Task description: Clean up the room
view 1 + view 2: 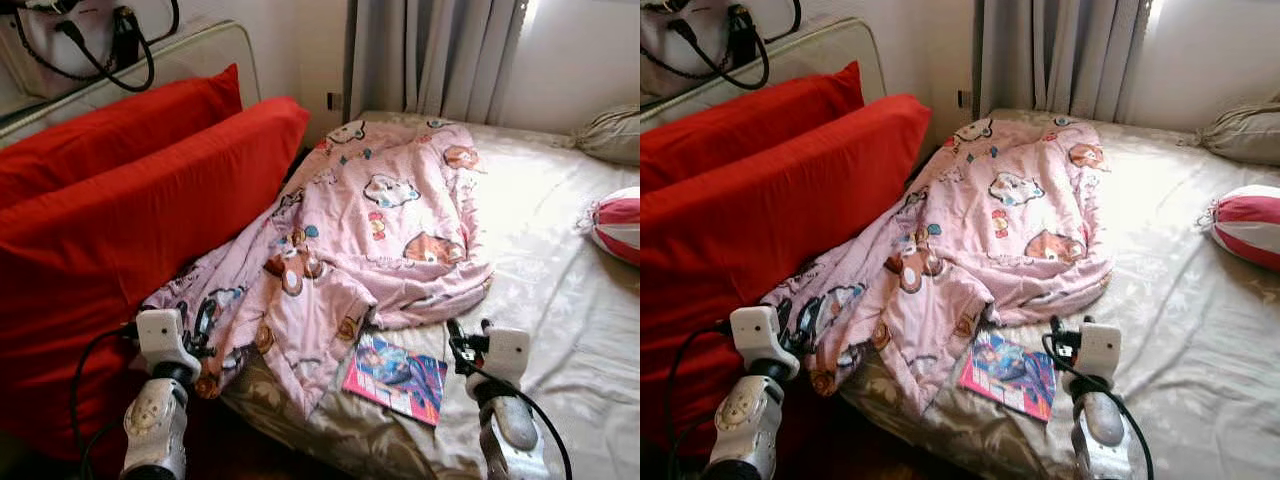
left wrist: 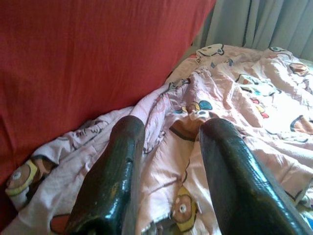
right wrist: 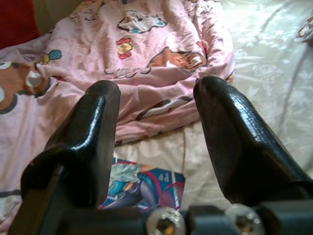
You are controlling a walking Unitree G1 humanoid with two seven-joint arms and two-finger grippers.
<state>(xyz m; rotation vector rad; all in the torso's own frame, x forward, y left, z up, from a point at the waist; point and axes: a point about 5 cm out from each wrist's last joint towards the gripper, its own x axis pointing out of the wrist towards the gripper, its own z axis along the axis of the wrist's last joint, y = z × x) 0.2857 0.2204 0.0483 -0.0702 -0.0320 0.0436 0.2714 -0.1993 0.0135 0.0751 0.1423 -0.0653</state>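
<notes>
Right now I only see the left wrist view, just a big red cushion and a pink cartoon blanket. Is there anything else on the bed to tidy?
Observer: Yes. A thin, colourful cartoon picture book lies flat on the beige satin bed sheet, right by the near edge of the pink cartoon-print blanket.
Operator: Where's my other arm?
Observer: The right end effector hovers open over the sheet, just to the right of the book.
Operator: Any pillows over there?
Observer: A round red-and-white striped cushion sits at the bed's right side, apart from the blanket.
</notes>
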